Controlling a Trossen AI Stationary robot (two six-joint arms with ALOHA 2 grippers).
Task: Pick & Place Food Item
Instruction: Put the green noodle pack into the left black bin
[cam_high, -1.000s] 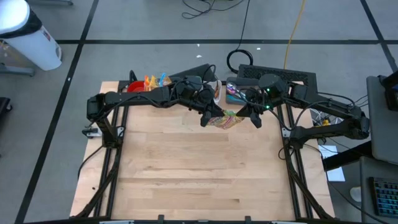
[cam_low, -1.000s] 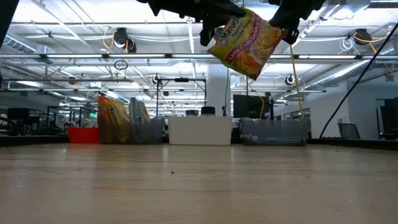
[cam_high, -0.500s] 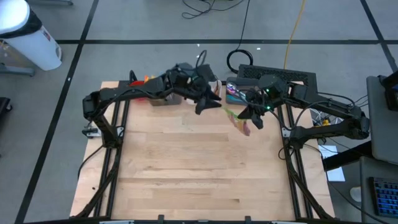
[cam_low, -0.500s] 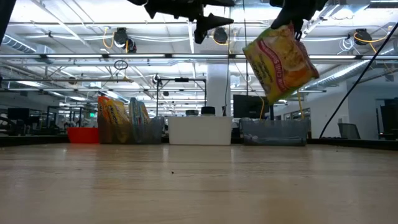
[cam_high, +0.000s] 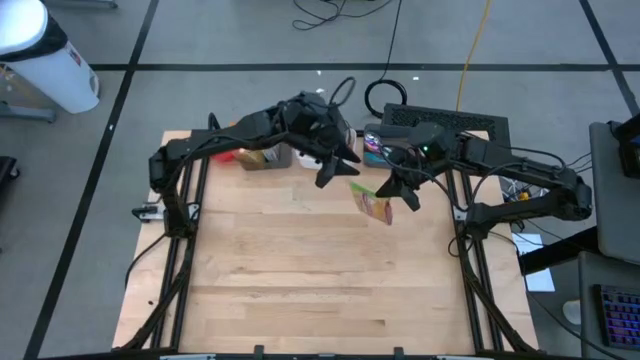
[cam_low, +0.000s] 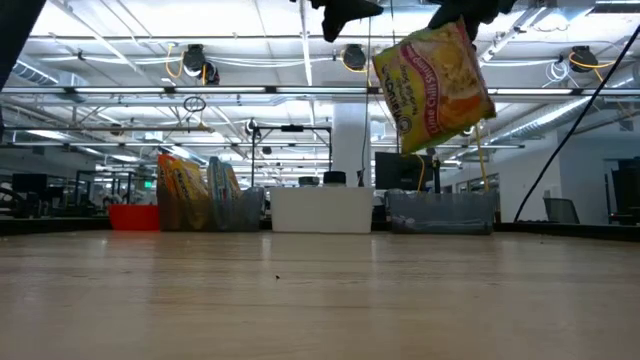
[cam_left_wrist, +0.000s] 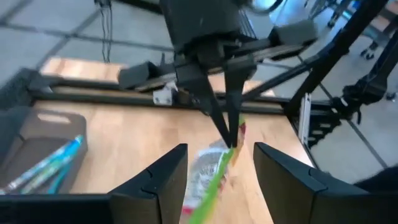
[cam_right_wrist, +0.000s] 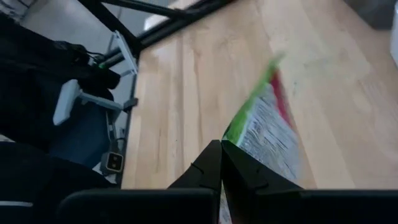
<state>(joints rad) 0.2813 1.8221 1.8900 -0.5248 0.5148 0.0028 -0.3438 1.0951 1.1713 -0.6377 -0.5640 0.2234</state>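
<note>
Around your wooden table (cam_high: 300, 280) lies grey floor (cam_high: 200, 40) crossed by dark lines. A white bin (cam_high: 45, 55) stands well off from the claw. Past the table's far edge you see 1 white column (cam_low: 350, 140) under bright ceiling lights (cam_low: 200, 60).

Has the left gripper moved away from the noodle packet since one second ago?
Yes. The left gripper has let go and drawn back toward the bins at the table's far edge; the noodle packet now hangs from the right gripper alone.

packet (cam_high: 375, 205) above table (cam_high: 300, 280), bins (cam_low: 330, 211) behind
</note>
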